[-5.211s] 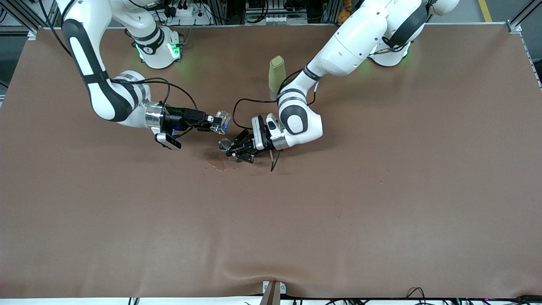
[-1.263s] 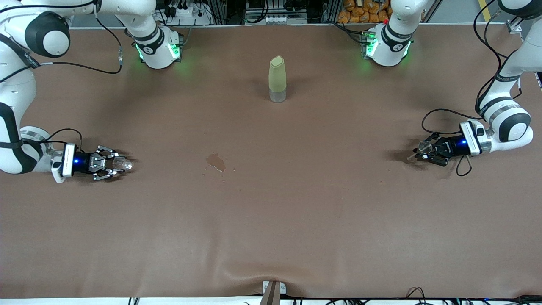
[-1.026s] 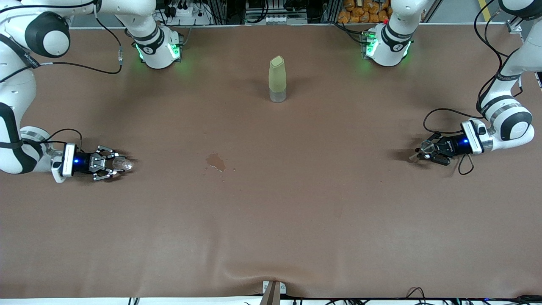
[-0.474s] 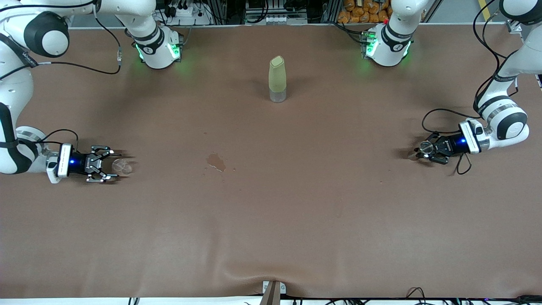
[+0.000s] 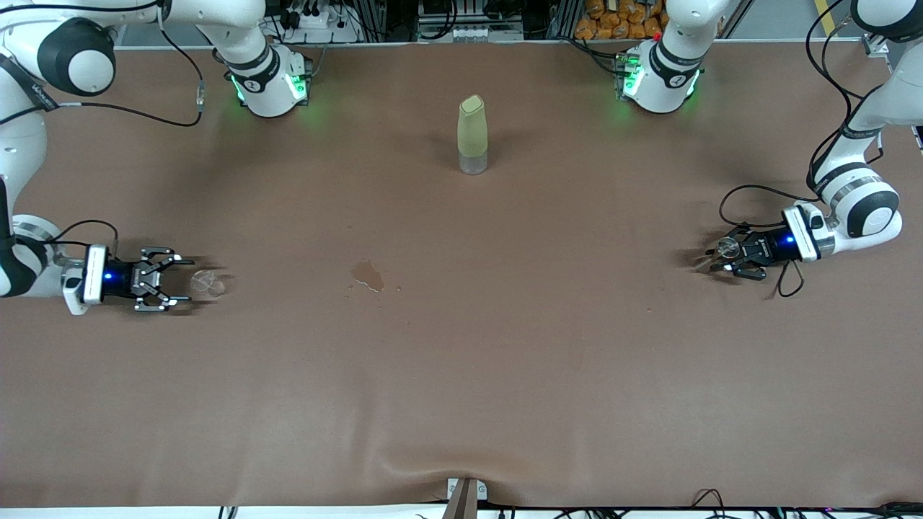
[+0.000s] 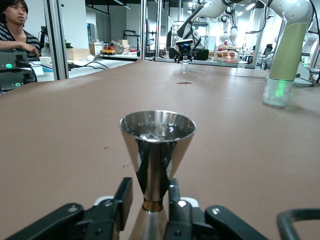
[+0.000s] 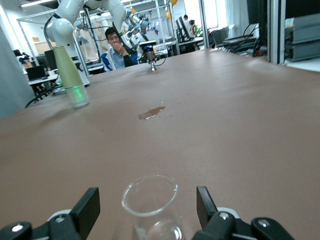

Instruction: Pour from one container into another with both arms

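The small clear glass cup (image 5: 207, 282) stands on the brown table near the right arm's end. My right gripper (image 5: 179, 282) lies low beside it, open. In the right wrist view the cup (image 7: 150, 202) sits between the spread fingers (image 7: 87, 205), touching neither. At the left arm's end the silvery jigger (image 5: 726, 249) stands upright. My left gripper (image 5: 721, 257) lies low around it. In the left wrist view its fingers (image 6: 124, 197) flank the narrow waist of the jigger (image 6: 157, 135), with a gap showing on one side. Liquid glints in the jigger's top cone.
A tall olive-green bottle (image 5: 472, 137) with a clear base stands mid-table, nearer the robots' bases. A small wet puddle (image 5: 369, 274) with droplets lies on the mat between the two grippers, closer to the right arm's end. The mat's front edge is slightly wrinkled.
My right gripper has let go of the cup and slid back from it toward the right arm's end. My left gripper's fingers have eased apart at the jigger's waist.
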Available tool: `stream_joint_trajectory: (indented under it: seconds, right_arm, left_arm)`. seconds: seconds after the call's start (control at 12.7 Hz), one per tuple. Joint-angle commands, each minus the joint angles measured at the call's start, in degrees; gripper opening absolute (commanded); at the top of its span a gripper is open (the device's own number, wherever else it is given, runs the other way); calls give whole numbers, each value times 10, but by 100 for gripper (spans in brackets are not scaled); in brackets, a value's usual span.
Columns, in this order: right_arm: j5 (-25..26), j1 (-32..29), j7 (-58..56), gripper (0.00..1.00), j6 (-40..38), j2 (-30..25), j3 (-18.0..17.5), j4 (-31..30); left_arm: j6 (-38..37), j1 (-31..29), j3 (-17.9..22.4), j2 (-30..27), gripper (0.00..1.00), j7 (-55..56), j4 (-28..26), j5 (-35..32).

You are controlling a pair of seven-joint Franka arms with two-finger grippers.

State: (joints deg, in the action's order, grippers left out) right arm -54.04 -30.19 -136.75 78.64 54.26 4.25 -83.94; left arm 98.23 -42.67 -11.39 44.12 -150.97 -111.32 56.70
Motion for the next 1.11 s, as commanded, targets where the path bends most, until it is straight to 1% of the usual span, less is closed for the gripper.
stream_joint_trajectory:
  seconds: [0.0, 0.08, 0.24, 0.39, 0.47, 0.55, 0.63, 0.79, 0.87, 0.95, 1.03]
  right_arm:
    - [29, -17, 39, 86, -15, -16, -11, 36]
    - [35, -15, 67, 86, -16, -27, -10, 42]
    - [68, -16, 165, 86, -23, -49, -14, 60]
    - [76, -8, 242, 86, -81, -58, -12, 96]
    - [78, -2, 299, 85, -84, -69, -12, 116]
    - [86, 9, 359, 85, -84, -89, -11, 124]
    - [105, 20, 414, 86, -86, -117, -13, 124]
    - [135, 42, 563, 91, -84, -192, -13, 120]
    - [148, 50, 622, 98, -84, -219, -14, 120]
    - [151, 60, 666, 100, -85, -244, -13, 119]
    - [158, 68, 715, 100, -85, -266, -13, 119]
  left_arm:
    - [1, -7, -5, -1, 82, 15, 1, -3]
    - [0, -9, -4, -3, 100, 19, 1, -3]
    - [-1, -21, -3, -7, 100, 37, 10, -8]
    - [-3, -22, 4, -19, 100, 79, 33, -36]
    - [-6, -24, 4, -22, 100, 115, 50, -52]
    - [-13, -26, 4, -33, 100, 164, 74, -75]
    - [-16, -26, 3, -41, 100, 215, 98, -101]
    - [-29, -24, 2, -61, 100, 302, 142, -137]
    - [-48, -21, 1, -73, 100, 365, 168, -155]
    - [-55, -19, -6, -90, 100, 448, 192, -186]
    - [-57, -12, -20, -113, 100, 525, 213, -222]
